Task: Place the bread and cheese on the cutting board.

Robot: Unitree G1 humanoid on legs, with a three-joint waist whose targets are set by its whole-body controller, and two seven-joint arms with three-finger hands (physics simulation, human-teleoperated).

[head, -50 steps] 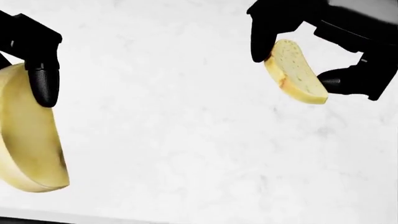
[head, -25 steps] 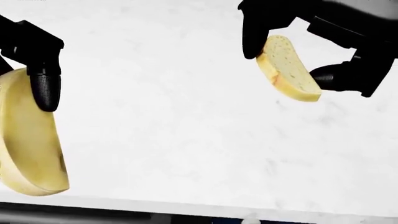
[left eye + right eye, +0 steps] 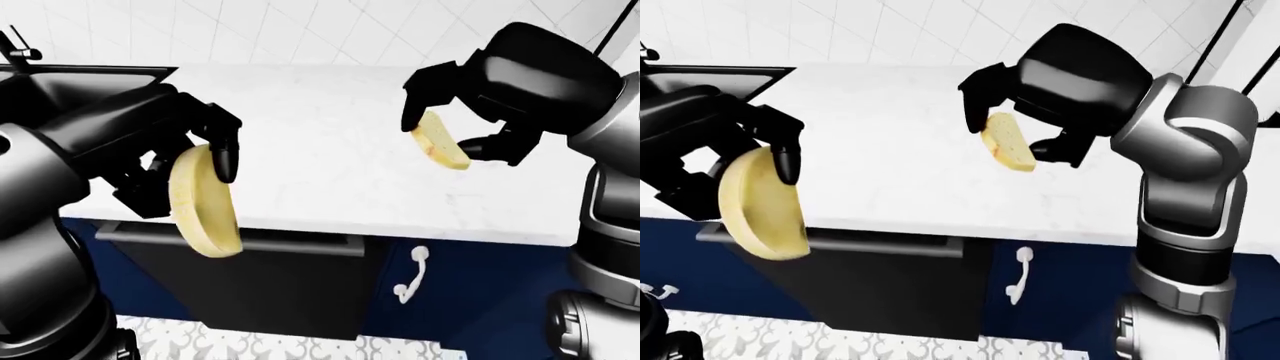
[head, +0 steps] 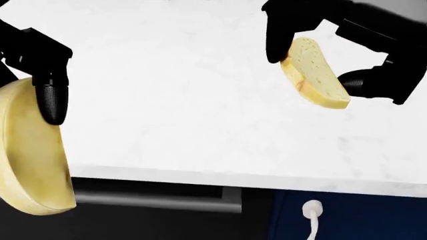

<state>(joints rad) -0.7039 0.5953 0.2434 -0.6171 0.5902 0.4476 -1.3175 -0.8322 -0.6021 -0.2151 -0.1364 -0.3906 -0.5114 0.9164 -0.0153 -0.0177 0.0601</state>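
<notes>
I have both hands loaded and raised over the white marble counter (image 4: 186, 100). My left hand (image 3: 185, 142) is closed round the cheese (image 3: 203, 202), a pale yellow half-round wedge with a smooth, slightly darker rind along its curved edge; it hangs on edge, flat face turned toward the right of the left-eye view, with one black fingertip (image 4: 50, 102) pressed over its top. In the head view the cheese sits at the far left, its lower part hanging past the counter's near edge, over the dark appliance front (image 3: 270, 285) below.

My right hand (image 3: 465, 112) pinches the bread (image 4: 314, 80), a thin slice with a cream, pitted crumb and a narrow tan-orange crust along its rim. It is tilted, upper end toward the top left, gripped between a finger (image 4: 277, 42) above and another at its lower right. It hangs clear above the counter, not touching it.

Under the counter, navy cabinet doors (image 3: 1070, 277) carry a white handle (image 3: 410, 274). I cannot see the cutting board in any view.
</notes>
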